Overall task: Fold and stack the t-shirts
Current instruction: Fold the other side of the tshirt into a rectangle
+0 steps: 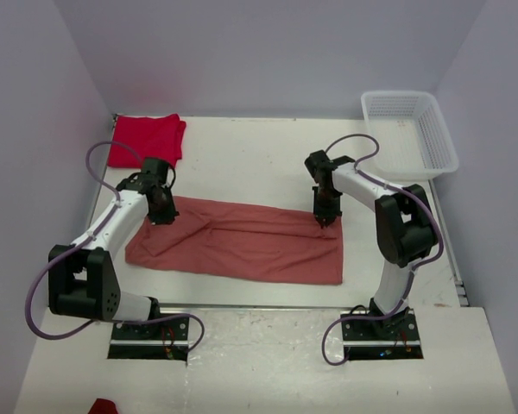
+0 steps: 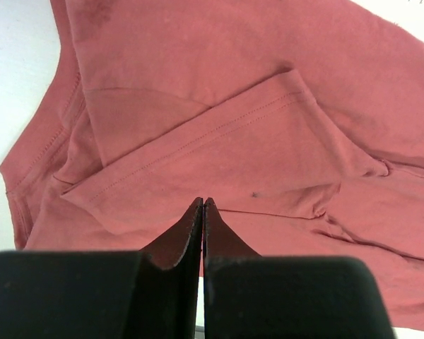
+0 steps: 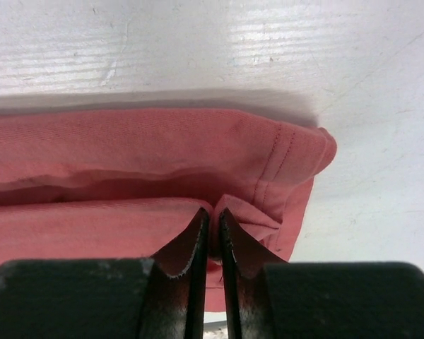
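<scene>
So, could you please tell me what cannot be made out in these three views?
- Left wrist view: whether the left pincer, shut, traps any of the dusty salmon-pink cloth t-shirt; its own fingers hide the contact.
- Top view: the small red object at the bottom edge, cut off by the frame.
- Top view: how the bright red cloth t-shirt is folded; too small.
- Right wrist view: cloth beneath the right pincer, hidden by its fingers.

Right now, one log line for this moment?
pink shirt: folded lengthwise, flat; left gripper: shut, at left end; right gripper: pinching right end
</scene>
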Tool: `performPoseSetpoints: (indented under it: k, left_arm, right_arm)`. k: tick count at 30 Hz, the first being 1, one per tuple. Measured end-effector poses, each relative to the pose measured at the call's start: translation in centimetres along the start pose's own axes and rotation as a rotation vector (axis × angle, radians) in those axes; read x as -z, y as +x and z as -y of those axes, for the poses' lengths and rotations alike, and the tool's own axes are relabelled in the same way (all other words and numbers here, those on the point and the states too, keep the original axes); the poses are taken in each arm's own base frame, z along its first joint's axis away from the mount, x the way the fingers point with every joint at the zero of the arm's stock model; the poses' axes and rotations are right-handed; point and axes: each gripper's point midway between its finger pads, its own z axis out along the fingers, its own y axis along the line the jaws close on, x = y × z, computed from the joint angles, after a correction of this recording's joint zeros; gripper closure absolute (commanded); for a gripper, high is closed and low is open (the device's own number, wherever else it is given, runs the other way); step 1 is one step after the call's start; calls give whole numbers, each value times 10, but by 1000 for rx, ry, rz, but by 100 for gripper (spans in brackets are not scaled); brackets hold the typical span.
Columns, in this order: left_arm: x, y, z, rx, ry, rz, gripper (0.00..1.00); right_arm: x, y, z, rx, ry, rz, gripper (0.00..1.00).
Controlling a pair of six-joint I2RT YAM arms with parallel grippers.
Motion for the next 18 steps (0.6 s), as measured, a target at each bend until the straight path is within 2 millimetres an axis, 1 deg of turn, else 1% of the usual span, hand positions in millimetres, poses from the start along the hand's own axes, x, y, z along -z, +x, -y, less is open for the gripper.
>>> performPoseSetpoints:
  k: [3, 5, 8, 9, 11, 14, 15, 16, 17, 18]
  left_arm:
    - [-1, 3, 1, -8, -13, -9, 100]
    - [-2, 6, 1, -17, -23, -14, 100]
    - [-3, 7, 0, -24, -48, -25, 100]
    - [-4, 7, 0, -25, -54, -27, 100]
    - [-3, 9, -1, -26, -68, -32, 100]
    - [-1, 7, -1, -27, -77, -28, 100]
    - [-1, 7, -1, -27, -79, -26, 100]
    - [-1, 6, -1, -26, -80, -24, 100]
    - [-1, 6, -2, -25, -84, -22, 100]
    - [-1, 6, -2, -25, -89, -22, 100]
  right_arm:
    - [4, -6, -1, -2, 1, 17, 88]
    - [7, -11, -2, -3, -3, 31, 85]
    - [12, -19, -3, -4, -6, 53, 82]
    - [12, -21, -2, -4, -6, 58, 80]
    - [13, -22, -1, -5, -5, 59, 78]
    - [12, -23, 0, -5, -5, 59, 78]
    - [12, -23, 1, -6, -5, 59, 80]
    - [12, -23, 1, -6, -5, 59, 84]
    - [12, -23, 1, -6, -5, 59, 93]
    - [12, -23, 1, -5, -5, 60, 97]
